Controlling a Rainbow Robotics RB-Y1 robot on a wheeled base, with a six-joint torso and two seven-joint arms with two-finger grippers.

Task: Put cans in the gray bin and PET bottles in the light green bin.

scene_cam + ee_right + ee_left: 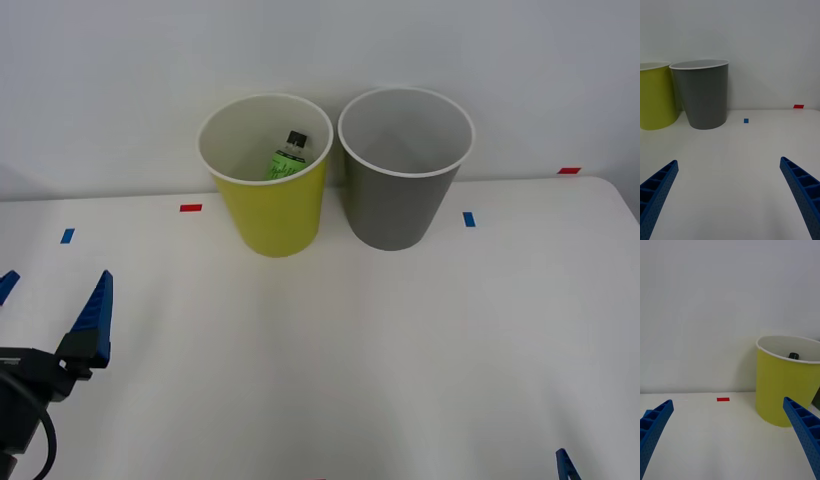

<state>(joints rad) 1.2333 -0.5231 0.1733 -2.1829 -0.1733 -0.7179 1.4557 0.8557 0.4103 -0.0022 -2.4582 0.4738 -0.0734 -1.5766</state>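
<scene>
The light green bin stands at the back of the white table, touching or nearly touching the gray bin on its right. Inside the light green bin leans the PET bottle, green label and black cap up; its cap peeks over the rim. Cans are out of view. My left gripper hovers open and empty at the near left, well short of the light green bin. At the near right my right gripper is open and empty, facing the gray bin.
Small red tape marks and blue tape marks lie on the table near the back wall. The table's right edge runs close to another red mark. White tabletop stretches between the grippers and the bins.
</scene>
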